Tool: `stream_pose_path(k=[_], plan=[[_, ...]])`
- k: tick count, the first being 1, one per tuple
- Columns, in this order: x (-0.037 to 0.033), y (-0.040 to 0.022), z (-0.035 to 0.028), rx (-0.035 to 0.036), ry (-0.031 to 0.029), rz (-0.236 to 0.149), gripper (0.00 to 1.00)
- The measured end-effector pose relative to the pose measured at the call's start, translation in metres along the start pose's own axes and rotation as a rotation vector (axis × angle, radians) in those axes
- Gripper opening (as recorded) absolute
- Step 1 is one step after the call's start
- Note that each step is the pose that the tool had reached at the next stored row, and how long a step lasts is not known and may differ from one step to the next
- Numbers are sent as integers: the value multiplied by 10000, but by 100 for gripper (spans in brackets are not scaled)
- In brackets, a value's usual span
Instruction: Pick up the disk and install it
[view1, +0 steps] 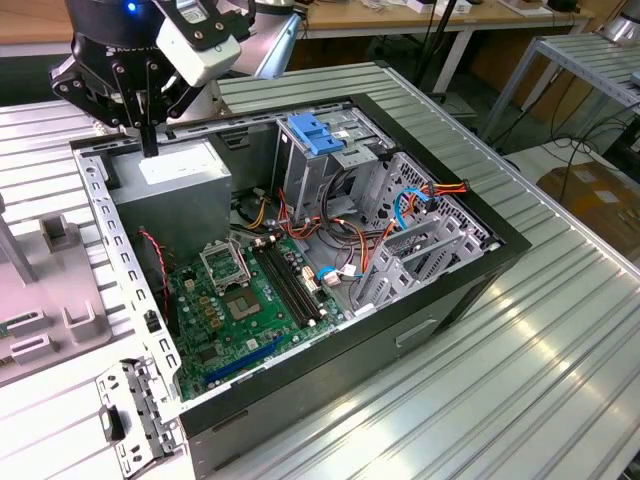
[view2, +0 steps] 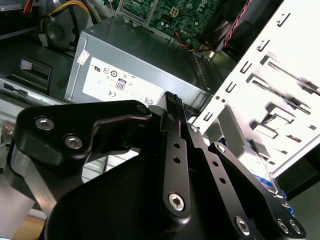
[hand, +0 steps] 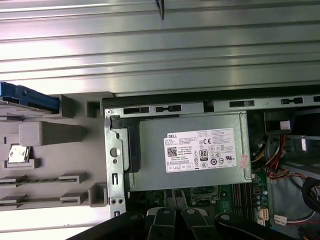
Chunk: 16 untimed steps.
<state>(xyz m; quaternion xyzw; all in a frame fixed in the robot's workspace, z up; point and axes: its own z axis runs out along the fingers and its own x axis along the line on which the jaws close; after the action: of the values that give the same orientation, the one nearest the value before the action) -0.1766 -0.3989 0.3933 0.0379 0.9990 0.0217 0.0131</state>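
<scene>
The disk (hand: 29, 97) stands edge-on in a grey plastic holder (hand: 50, 135) beside the open computer case; its blue side rail and a strip of silver metal show in the first wrist view. My gripper (view1: 148, 138) hangs over the back corner of the case, just above the large grey box with a white sticker (view1: 185, 185). Its black fingers are shut together with nothing between them. In both wrist views the fingertips (hand: 176, 196) (view2: 171, 98) point at that box (hand: 190, 150), well apart from the disk. An upright grey cage with a blue latch (view1: 318, 140) stands inside the case.
The open case (view1: 480, 270) lies on a ribbed metal table (view1: 520, 380), with the motherboard (view1: 240, 300) and loose cables (view1: 400, 205) inside. The grey holder (view1: 50, 290) sits on the exterior view's left. The case's metal frame edge (view1: 105, 220) runs between holder and box.
</scene>
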Motion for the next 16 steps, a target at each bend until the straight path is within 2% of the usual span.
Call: stream_pose_path(k=[10, 16], plan=[[76, -6, -2, 0, 0, 0, 11], [147, -11, -4, 0, 0, 0, 11]])
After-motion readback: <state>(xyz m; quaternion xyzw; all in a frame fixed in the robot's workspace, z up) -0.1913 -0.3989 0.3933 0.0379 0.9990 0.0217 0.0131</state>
